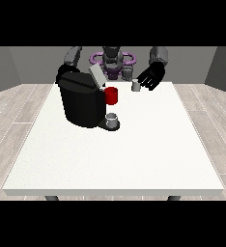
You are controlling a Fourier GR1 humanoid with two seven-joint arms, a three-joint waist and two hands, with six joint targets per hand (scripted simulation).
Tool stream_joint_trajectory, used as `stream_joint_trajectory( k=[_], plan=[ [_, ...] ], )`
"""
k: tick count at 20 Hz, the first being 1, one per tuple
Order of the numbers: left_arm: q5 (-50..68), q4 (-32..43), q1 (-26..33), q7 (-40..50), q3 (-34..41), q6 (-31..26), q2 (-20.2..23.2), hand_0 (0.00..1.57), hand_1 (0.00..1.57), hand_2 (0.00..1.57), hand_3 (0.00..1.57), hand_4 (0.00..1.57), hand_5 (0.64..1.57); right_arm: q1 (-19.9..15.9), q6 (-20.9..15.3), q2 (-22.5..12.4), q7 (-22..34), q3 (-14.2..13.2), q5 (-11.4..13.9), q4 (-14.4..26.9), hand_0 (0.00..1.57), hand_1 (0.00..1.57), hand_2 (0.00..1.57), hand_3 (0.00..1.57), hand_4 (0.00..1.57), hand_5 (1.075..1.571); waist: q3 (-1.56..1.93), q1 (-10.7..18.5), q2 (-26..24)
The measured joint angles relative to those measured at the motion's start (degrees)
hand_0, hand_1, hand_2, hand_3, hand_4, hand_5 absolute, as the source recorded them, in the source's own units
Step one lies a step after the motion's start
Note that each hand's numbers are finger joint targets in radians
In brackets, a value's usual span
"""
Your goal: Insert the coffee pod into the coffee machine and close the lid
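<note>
One pod (135,86) is what you are after, a small grey thing standing on the table (134,154) near the far edge, well to the right of the machine (81,103). It sits just beside the hand at the view's right (151,77), which looks placed there to take it. That hand's fingers spread downward and fairly wide toward the pod; whether they touch it yet you cannot tell, and nothing is held. The machine's lid (96,75) stands tilted up, probably left that way so the pod can go in from above. A red part (112,95) shows at the machine's front, with a grey cup (112,118) below it on the base. The other hand (63,73) is mostly hidden behind the machine, so its fingers cannot be read.
</note>
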Motion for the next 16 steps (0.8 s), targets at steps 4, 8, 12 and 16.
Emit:
stream_joint_trajectory(
  k=[4,8,12,16],
  plan=[
    [0.09,-0.17,-3.48,2.34,1.20,-0.48,0.53,1.27,1.27,1.31,1.24,0.51,1.571,-1.14,0.50,-0.51,0.83,0.06,-0.21,-0.88,0.00,0.00,0.00,0.00,0.51,1.571,-0.01,-1.64,0.44],
    [0.86,0.19,-7.61,5.38,2.89,-1.71,1.23,1.26,1.26,1.29,1.22,0.47,1.571,-2.10,0.38,-0.72,2.56,0.90,0.33,-2.08,0.00,0.00,0.00,0.00,0.51,1.571,0.00,-3.48,0.95],
    [0.62,0.22,-9.75,4.92,3.60,-0.80,1.67,1.28,1.28,1.34,1.28,0.52,1.571,-3.37,-0.20,-0.86,1.65,1.06,0.66,-3.05,0.00,0.00,0.00,0.00,0.55,1.571,-0.01,-4.66,3.92],
    [-0.03,0.67,-12.91,6.60,3.69,-1.75,2.44,1.28,1.28,1.31,1.23,0.50,1.571,-4.84,-1.20,-0.90,2.74,1.21,1.47,-3.58,0.00,0.00,0.00,0.00,0.48,1.571,0.00,-5.73,5.00]
  ],
)
